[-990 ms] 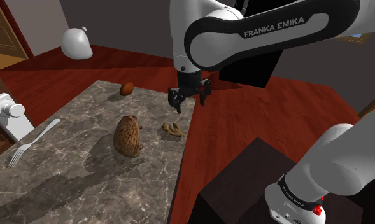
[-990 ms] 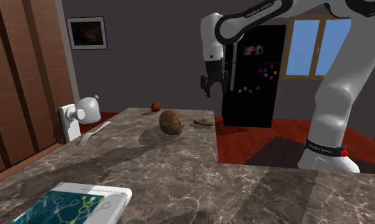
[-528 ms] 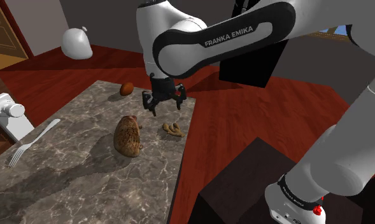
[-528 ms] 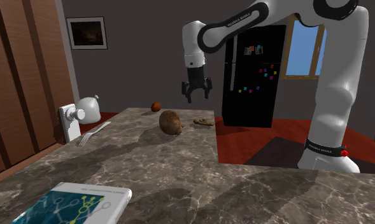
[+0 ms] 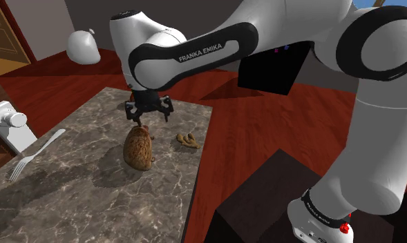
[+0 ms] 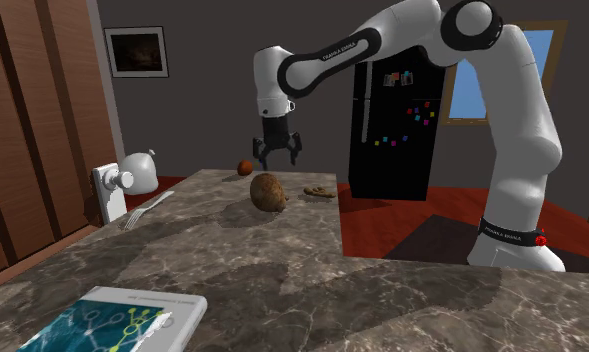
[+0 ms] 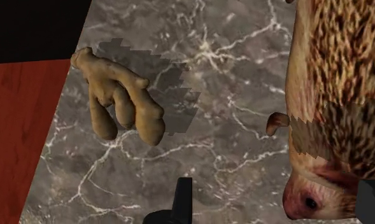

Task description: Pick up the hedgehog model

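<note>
Tool (image 5: 150, 116) hovers wide open and empty, just above the hedgehog (image 5: 138, 147) on the desk (image 5: 91, 186). It looks off-centre: straddle the body first, then drop and squeeze.

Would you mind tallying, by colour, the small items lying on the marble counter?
Brown: 3 (spiny brown hedgehog model, knobbly tan root, small reddish-brown ball)
Pale: 2 (pale grey fork, white book with teal-patterned cover)
Total: 5
</note>
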Available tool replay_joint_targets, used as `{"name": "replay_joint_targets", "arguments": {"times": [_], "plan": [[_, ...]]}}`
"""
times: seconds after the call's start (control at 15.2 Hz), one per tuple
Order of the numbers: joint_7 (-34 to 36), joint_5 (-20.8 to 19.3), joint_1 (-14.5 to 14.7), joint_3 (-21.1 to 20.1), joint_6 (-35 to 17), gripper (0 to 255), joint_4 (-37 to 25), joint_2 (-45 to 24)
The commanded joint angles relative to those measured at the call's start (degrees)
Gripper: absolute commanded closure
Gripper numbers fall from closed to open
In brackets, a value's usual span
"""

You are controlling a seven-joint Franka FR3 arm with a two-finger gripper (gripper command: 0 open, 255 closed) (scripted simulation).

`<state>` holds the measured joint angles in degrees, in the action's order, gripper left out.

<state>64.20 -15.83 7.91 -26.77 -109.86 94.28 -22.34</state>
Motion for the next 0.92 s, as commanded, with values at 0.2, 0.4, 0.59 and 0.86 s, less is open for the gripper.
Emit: {"name": "replay_joint_targets", "arguments": {"times": [0.2, 0.4, 0.59, 0.86], "plan": [[3.8, -4.1, 5.2, 2.0, 3.5, 0, -15.8, -11.9], [4.2, -4.4, 5.1, 2.2, 1.6, 0, -14.4, -12.5], [4.6, -4.8, 5.1, 2.4, -0.2, 0, -13.2, -13.2], [4.9, -5.1, 5.1, 2.5, -1.3, 255, -12.5, -13.5]]}}
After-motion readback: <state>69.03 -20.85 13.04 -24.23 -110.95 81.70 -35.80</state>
